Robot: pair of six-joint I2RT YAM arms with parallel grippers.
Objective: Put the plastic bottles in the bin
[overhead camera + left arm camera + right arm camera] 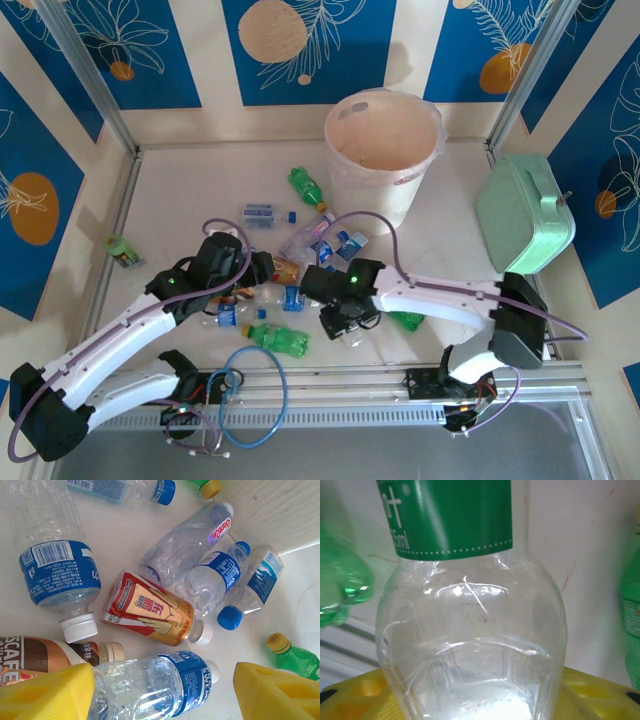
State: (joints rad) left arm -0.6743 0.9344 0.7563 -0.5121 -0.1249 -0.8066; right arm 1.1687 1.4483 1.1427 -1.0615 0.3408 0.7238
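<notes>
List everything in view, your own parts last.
bin: one, pale pinkish-white, far middle of the table
case: one, mint-green, right of the bin
plastic bottles: about a dozen, clear, green or orange-labelled, lying scattered mid-table
hose: one loop, blue, near edge
left pincer: one, yellow, open above a clear blue-labelled bottle
right pincer: one, yellow, shut on a clear green-labelled bottle

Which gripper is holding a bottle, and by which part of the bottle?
The right gripper appears to clasp the clear green-labelled bottle by its bare body, beside the label.
</notes>
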